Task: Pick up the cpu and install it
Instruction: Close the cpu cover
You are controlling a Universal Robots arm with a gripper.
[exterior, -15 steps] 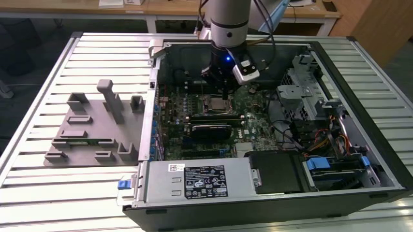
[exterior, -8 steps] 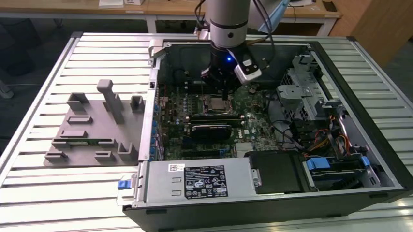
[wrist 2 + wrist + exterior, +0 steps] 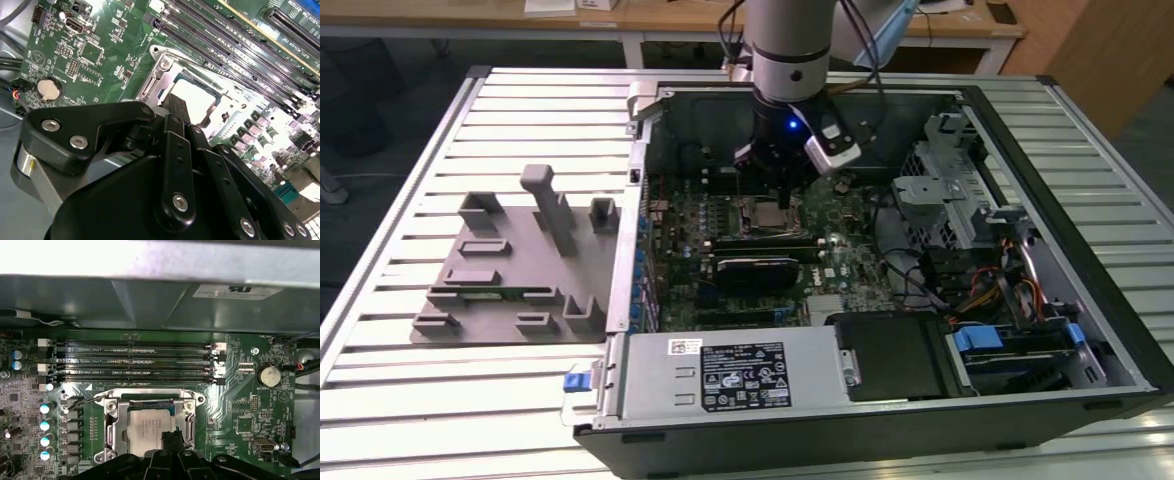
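Inside the socket (image 3: 112, 430), we see the cpu (image 3: 147, 427) lying flat at six o'clock from the gripper (image 3: 781, 198) in the exterior view, jaws closed on nothing.

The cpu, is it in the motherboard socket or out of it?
In. In the first wrist view the cpu lies flat inside the socket frame, gripper at its edge.

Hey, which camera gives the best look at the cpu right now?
The first wrist view: the cpu faces the camera, its silvery top lying within the socket frame. The second wrist view catches a glary patch of it behind the gripper. In the exterior view the gripper partly hides it.
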